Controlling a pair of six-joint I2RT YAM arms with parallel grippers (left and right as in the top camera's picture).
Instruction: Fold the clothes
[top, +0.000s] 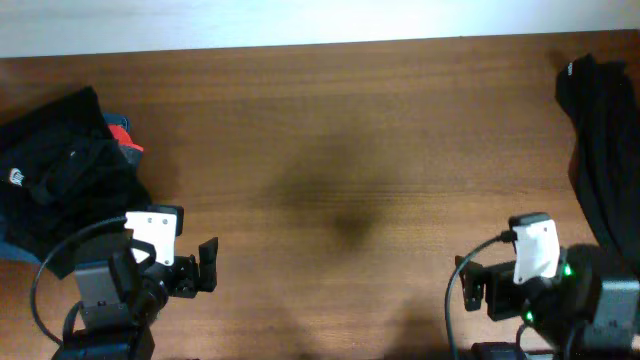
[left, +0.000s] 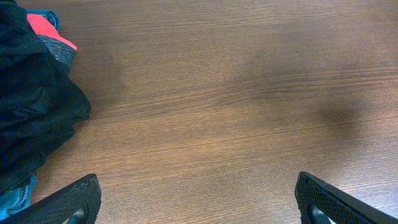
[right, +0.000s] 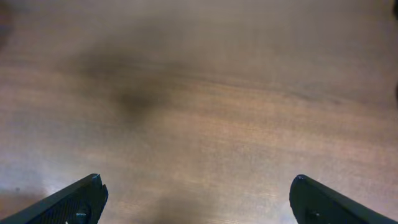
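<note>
A heap of clothes (top: 60, 180) lies at the left edge of the table: mostly black cloth, with a red piece (top: 122, 135) and a bit of blue denim showing. It also shows in the left wrist view (left: 31, 106) at the left. A second dark garment (top: 605, 140) hangs at the right edge. My left gripper (top: 205, 268) is open and empty, high over bare wood to the right of the heap (left: 196, 202). My right gripper (top: 472, 288) is open and empty over bare wood (right: 196, 202), left of the dark garment.
The brown wooden table (top: 340, 150) stretches between the two piles. A white wall strip runs along the far edge. Both arm bases stand at the near edge.
</note>
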